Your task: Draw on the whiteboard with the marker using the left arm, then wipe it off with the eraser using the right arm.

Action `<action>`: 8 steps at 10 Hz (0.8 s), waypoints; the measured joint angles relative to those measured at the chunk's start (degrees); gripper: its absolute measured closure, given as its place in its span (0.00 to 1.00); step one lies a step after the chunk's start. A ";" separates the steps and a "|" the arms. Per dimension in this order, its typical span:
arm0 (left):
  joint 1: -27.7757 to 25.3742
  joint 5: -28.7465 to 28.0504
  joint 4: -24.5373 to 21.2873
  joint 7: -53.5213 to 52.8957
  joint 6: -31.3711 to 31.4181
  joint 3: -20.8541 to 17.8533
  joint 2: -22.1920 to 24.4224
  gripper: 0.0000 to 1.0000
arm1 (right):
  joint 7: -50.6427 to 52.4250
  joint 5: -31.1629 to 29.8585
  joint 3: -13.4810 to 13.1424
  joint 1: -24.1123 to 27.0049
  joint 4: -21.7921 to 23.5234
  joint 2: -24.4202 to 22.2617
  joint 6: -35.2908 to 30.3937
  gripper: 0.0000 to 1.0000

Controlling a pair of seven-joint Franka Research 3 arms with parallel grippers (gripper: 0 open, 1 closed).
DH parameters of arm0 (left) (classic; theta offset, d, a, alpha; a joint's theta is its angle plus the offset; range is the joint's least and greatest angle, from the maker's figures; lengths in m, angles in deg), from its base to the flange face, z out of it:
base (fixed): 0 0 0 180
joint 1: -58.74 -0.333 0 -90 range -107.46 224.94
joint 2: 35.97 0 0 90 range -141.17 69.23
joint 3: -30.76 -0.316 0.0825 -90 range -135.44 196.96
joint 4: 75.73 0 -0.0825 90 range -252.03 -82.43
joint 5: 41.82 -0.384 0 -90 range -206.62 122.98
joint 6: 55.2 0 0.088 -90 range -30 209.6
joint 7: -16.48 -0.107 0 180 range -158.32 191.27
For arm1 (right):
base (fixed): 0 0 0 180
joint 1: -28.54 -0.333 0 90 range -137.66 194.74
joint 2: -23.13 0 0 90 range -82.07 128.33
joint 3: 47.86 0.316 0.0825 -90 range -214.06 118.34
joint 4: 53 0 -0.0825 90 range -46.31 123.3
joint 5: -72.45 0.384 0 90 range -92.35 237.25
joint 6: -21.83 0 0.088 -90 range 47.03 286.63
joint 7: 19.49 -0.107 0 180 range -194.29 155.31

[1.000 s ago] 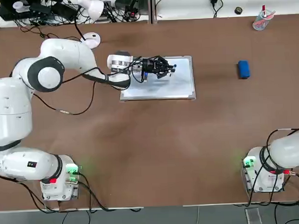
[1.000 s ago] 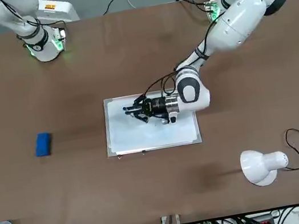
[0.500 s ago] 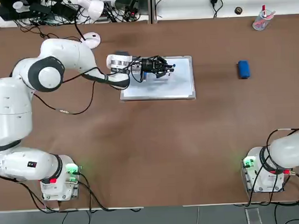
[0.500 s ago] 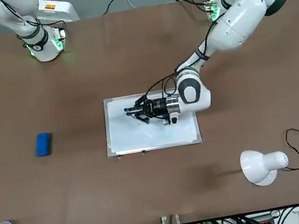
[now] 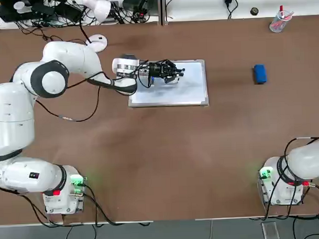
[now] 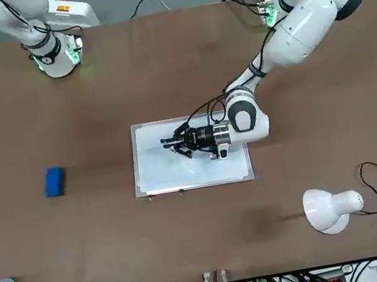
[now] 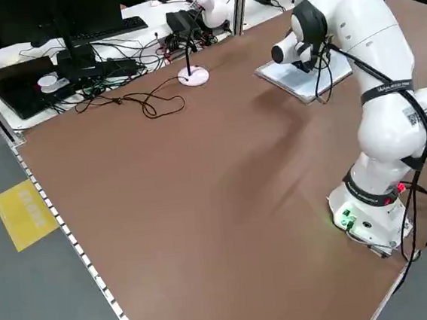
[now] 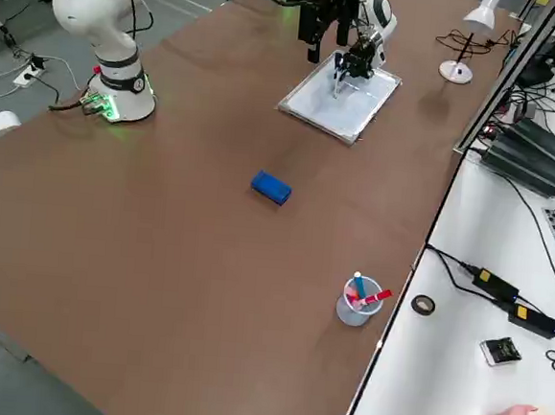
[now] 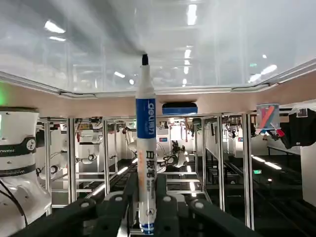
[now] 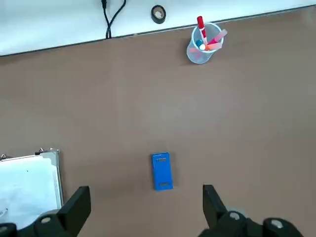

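Left arm stretched low over the whiteboard, marker clamped

The right arm [image 5: 307, 164] sits folded by its base at the table's near right corner, its right gripper [image 10: 145, 210] spread wide. The left arm [image 5: 53, 76] reaches from the near left corner across to the whiteboard [image 5: 192, 89] toward the far edge, wrist level; the left gripper [image 5: 171, 73] pinches the marker [image 9: 145, 148] over the board. The eraser [image 5: 259, 73] lies well right of the board.
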 joint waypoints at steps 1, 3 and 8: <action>-0.05 0.00 0.12 -0.04 0.00 -0.12 0.00 0.82 | 0.00 0.00 0.01 0.00 0.00 0.00 0.01 0.00; -0.38 -0.14 0.29 -0.15 0.00 -0.26 0.00 0.82 | 0.00 0.00 0.03 0.00 0.00 0.00 0.03 0.00; -1.55 -0.31 0.11 -0.19 -0.21 -0.25 0.03 0.82 | 0.00 0.00 0.10 -0.03 0.00 0.00 0.35 0.00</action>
